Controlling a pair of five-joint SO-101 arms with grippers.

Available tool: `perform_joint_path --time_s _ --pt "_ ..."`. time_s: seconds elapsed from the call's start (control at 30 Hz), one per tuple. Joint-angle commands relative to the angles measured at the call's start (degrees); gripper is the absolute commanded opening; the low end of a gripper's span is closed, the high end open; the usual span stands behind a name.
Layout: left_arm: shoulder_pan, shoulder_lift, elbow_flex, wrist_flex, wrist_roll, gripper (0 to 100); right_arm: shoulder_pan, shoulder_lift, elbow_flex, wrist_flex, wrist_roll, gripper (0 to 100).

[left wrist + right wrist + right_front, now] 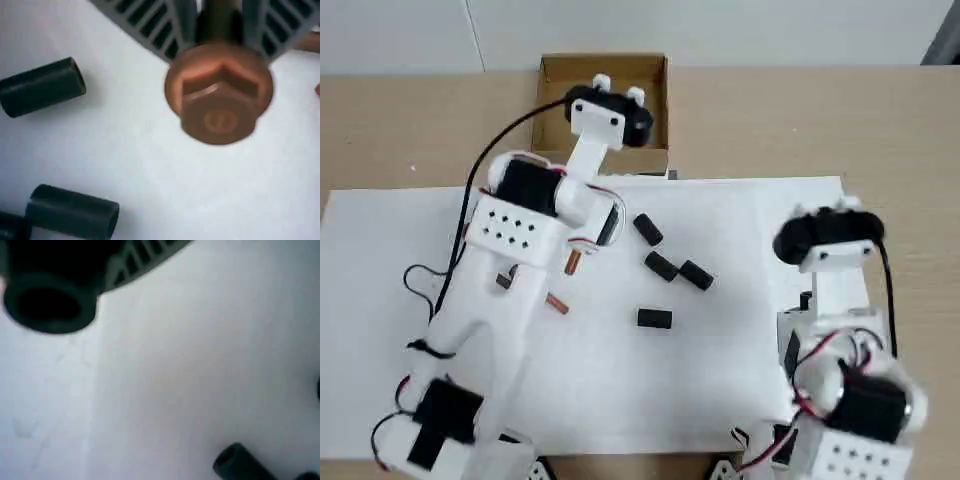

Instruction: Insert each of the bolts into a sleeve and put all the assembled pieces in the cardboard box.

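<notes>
**Bolt (pixel 218 95) in the left gripper (pixel 220 35), sleeve (pixel 50 305) in the right gripper (pixel 75 267)**

Ribbed grey fingers (pixel 145 22) of the left gripper are seen clamped on the shank of a copper-coloured bolt. The bolt's hexagonal flanged head is turned toward the wrist camera and is held clear of the white paper (pixel 720 400). Two black loose sleeves (pixel 42 86) are seen lying on the paper beside that gripper, with the end of a third at the edge of the view.

In the right wrist view a black sleeve is grasped at the tip of the right gripper. One ribbed finger (pixel 140 262) shows against the sleeve's side, and its open bore is turned toward the camera. The sleeve is held above the paper near the sheet's edge, well apart from another loose sleeve lying on the paper.

From above, four loose sleeves are seen scattered near the middle of the paper, between the two arms; three are grouped close together and one lies apart, nearer the arms' bases. A second bolt (pixel 557 304) is seen on the paper just beside the left arm.

The cardboard box (pixel 549 95) is placed open on the wooden table (pixel 380 120), just beyond the far edge of the paper. It is partly covered by a raised joint of the left arm, so its contents cannot be told.
</notes>
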Motion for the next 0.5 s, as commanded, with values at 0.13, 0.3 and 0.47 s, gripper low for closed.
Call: perform_joint_path --time_s 0.13,0.3,0.47 --pt "0.2 -13.9 18.2 -15.8 5.4 1 -6.3 -11.5 11.0 -7.3 -12.8 0.2" --pt "-0.2 -22.7 29.3 -26.8 8.7 0 -12.5 -16.1 18.2 -13.9 -16.2 0.2" --pt "-0.1 -30.8 36.7 -33.6 14.8 0 -17.5 -20.3 22.2 -19.7 -16.0 0.2"
